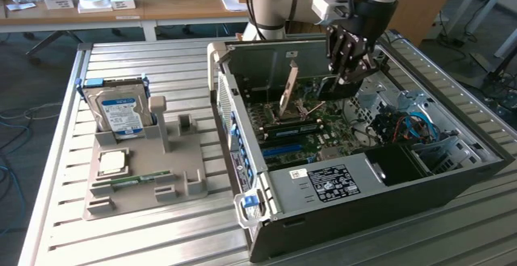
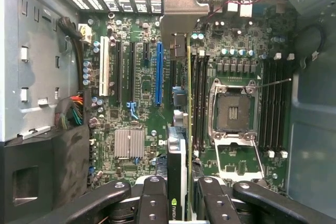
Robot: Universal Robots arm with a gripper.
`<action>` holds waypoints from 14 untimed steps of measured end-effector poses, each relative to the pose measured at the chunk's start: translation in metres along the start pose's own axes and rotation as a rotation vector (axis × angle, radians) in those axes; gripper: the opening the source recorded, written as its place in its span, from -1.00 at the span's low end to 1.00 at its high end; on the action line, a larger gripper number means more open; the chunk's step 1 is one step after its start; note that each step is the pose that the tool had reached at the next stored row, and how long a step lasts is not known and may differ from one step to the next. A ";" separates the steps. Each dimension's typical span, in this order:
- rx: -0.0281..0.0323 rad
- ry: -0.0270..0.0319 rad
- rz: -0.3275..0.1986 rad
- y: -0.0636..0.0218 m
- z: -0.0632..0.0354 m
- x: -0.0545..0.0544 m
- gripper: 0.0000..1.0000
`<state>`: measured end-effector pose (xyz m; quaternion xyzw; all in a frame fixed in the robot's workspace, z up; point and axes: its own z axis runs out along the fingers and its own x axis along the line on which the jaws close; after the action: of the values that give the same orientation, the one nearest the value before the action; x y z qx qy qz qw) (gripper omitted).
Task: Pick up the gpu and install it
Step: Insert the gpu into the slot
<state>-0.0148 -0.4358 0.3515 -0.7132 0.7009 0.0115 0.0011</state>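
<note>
GPU (image 2: pixel 177 156) in case (image 1: pixel 364 202) over mobo (image 2: pixel 131 77); HDD (image 1: pixel 120 113) outside.

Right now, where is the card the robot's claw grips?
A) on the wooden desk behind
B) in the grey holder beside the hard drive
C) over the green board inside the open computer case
C: the gripper clamps the gpu edge-on over the motherboard, inside the computer case.

A slatted metal table (image 1: pixel 161 242) carries two things: a grey moulded parts holder (image 1: pixel 129 202) towards the exterior view's left, and an open desktop computer case (image 1: pixel 388 208) lying on its side towards the right, its side panel off. The two stand near each other, not touching.
</note>
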 end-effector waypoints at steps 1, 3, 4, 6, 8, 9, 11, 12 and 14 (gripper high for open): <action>0.0000 0.0000 0.000 0.0000 0.0001 0.000 -0.46; 0.0002 -0.0006 0.000 0.0006 0.0009 0.000 -0.46; 0.0006 -0.0006 0.000 0.0009 0.0017 0.000 -0.46; 0.0031 -0.0002 0.000 0.0014 0.0035 0.000 -0.46; 0.0093 -0.0002 0.000 0.0022 0.0054 0.000 -0.46; 0.0125 -0.0001 0.000 0.0027 0.0064 0.000 -0.46; 0.0182 0.0001 -0.001 0.0037 0.0081 0.000 -0.46; 0.0205 0.0001 -0.001 0.0041 0.0087 0.000 -0.46; 0.0236 0.0003 -0.001 0.0049 0.0096 0.000 -0.46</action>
<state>-0.0199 -0.4362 0.3420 -0.7135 0.7006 0.0031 0.0094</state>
